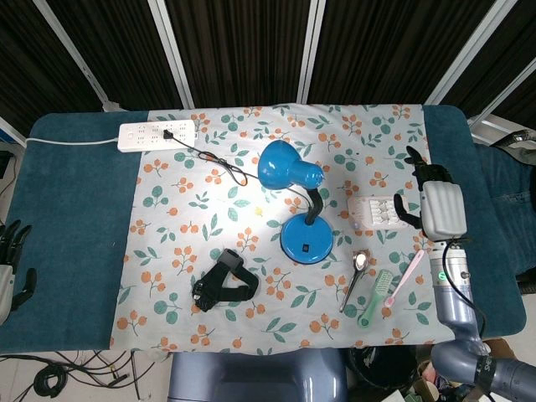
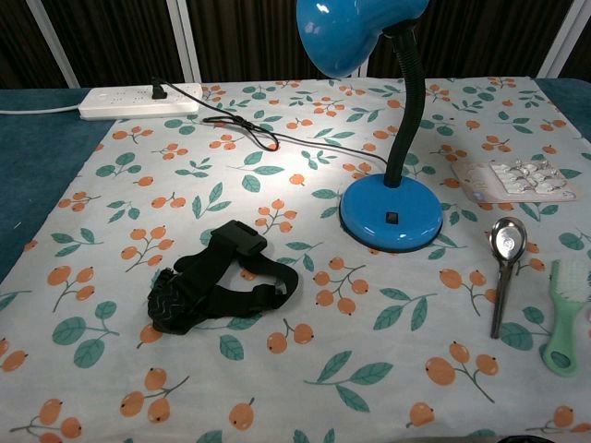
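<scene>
**Right hand hovering by the blister pack, nothing lifted**

At the right edge of the head view, the right hand [image 1: 431, 201] hangs over the edge of the flower-printed tablecloth [image 1: 176, 226], its dark fingers [image 1: 414, 159] apart and curved, holding nothing. Nearest to it is the flat clear-plastic blister pack [image 1: 373, 211], lying just left of the hand in the middle right of the frame; the thumb side reaches toward the pack's right edge, but whether it touches I cannot tell. In the chest view the same pack [image 2: 513, 180] lies flat at the right, and neither hand shows there.

The left hand [image 1: 12, 260] sits at the far left edge of the head view, over the dark blue table covering [image 1: 67, 218], well apart from everything on the cloth; its dark fingers look loosely apart and hold nothing.

Judged from how things lie, the work is at its start: the pack is still flat on the cloth, not gripped, and the closing and lifting remain to be done.

Around the middle stand the blue gooseneck desk lamp [image 1: 295, 197], lit, with its cord running to the white power strip [image 1: 157, 133] at upper left. Below the pack lie a metal spoon [image 1: 355, 278], a green plastic hairbrush [image 1: 378, 296] and a pink toothbrush [image 1: 406, 275]. A black elastic headlamp strap [image 1: 223, 283] lies at lower centre.
</scene>
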`<state>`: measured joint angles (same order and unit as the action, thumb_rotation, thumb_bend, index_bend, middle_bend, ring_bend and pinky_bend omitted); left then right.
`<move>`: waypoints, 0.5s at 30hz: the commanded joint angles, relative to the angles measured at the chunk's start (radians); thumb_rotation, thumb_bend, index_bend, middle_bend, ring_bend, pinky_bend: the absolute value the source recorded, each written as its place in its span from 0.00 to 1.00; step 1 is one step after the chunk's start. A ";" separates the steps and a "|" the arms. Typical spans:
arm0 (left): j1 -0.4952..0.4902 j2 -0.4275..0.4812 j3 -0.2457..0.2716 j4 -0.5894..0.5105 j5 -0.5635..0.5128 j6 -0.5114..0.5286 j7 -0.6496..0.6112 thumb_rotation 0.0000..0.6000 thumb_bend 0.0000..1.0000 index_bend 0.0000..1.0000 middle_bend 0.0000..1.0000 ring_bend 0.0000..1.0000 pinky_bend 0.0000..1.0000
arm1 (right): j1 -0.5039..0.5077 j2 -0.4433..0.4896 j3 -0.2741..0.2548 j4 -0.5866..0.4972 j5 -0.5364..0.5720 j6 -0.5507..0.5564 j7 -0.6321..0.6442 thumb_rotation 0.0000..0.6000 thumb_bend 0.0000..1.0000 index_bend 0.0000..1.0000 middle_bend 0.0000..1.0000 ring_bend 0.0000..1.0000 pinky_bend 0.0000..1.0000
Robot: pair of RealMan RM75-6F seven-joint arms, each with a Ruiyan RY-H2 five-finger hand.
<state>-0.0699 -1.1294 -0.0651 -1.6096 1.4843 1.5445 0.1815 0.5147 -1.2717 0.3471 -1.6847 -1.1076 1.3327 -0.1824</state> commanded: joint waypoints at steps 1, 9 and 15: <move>0.000 0.000 0.000 -0.001 0.000 0.001 -0.001 1.00 0.52 0.05 0.02 0.00 0.00 | -0.001 0.001 0.000 -0.006 0.004 -0.005 0.000 1.00 0.35 0.03 0.19 0.28 0.17; 0.001 0.001 0.000 -0.002 0.001 0.002 -0.003 1.00 0.52 0.05 0.02 0.00 0.00 | -0.001 0.001 -0.003 -0.018 0.003 -0.009 -0.010 1.00 0.35 0.03 0.18 0.26 0.17; 0.001 0.002 0.000 -0.001 0.002 0.001 -0.005 1.00 0.52 0.05 0.02 0.00 0.00 | -0.003 -0.002 -0.014 -0.024 -0.009 -0.007 -0.025 1.00 0.35 0.03 0.18 0.26 0.17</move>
<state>-0.0690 -1.1277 -0.0648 -1.6103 1.4858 1.5456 0.1767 0.5128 -1.2737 0.3359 -1.7070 -1.1147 1.3259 -0.2042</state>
